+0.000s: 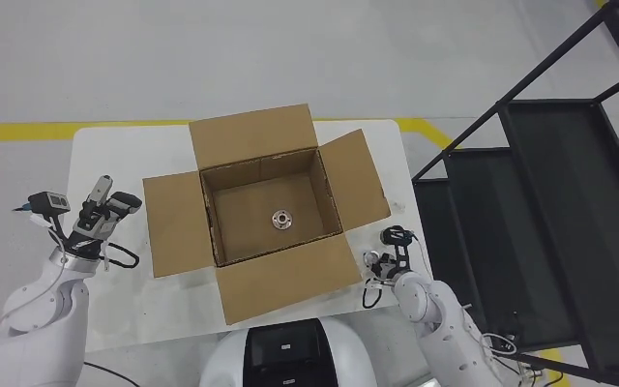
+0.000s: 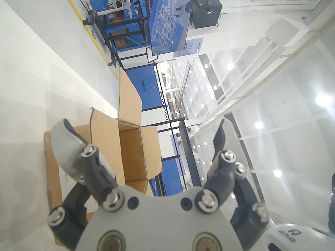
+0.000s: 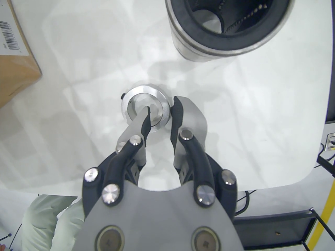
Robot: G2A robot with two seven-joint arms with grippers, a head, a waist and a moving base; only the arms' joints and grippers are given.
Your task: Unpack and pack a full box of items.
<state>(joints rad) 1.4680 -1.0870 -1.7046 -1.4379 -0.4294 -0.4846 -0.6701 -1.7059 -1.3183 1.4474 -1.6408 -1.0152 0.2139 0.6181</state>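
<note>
Your left pincer hangs over the left side of the white counter, well clear of the cardboard box. Its jaws are spread wide with nothing between them, and it points roughly level, past the box. The box sits in the middle of the counter with all four flaps folded outward. A single small metal ring lies on its floor, near the centre.

Right of the box, near the counter's edge, your right pincer is down at a metal collar lying flat on the counter. One fingertip is inside the bore and the other is outside the rim. The jaws are slightly apart and not clamped. Just beyond the collar stands a large bearing sleeve, apart from it.
</note>
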